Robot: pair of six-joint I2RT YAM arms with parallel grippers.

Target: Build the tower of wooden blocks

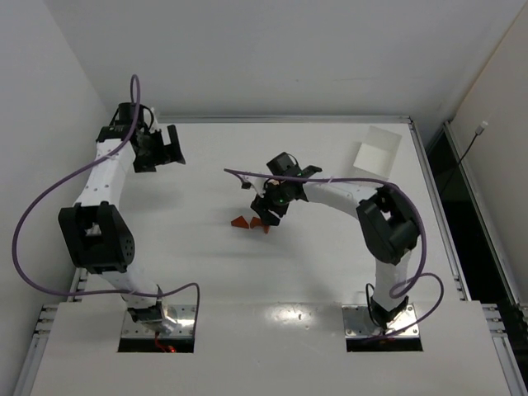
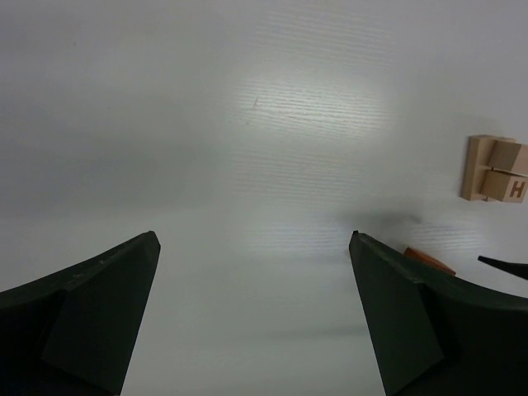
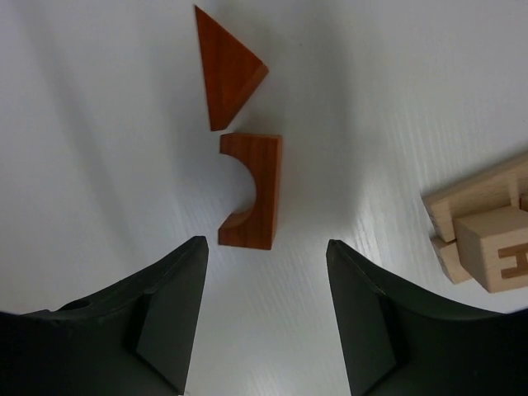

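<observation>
Centrally on the table (image 1: 206, 272): reddish-orange arch block (image 3: 252, 191), reddish-orange wedge (image 3: 229, 70) just at its 9 o'clock, pale tan blocks (image 3: 487, 227) at its 12 o'clock, one cube lettered H. That lettering reads only in the wrist views; overhead shows mere orange specks. Right gripper (image 3: 266, 247), fingers spread and empty, hangs just short of the arch; left gripper (image 2: 254, 239), likewise spread and empty, sits well apart at the table's 10 o'clock, white tray (image 1: 377, 151) at 1 o'clock.

Overhead view from behind; both wrist views close, sharing pale blocks (image 2: 493, 169).
</observation>
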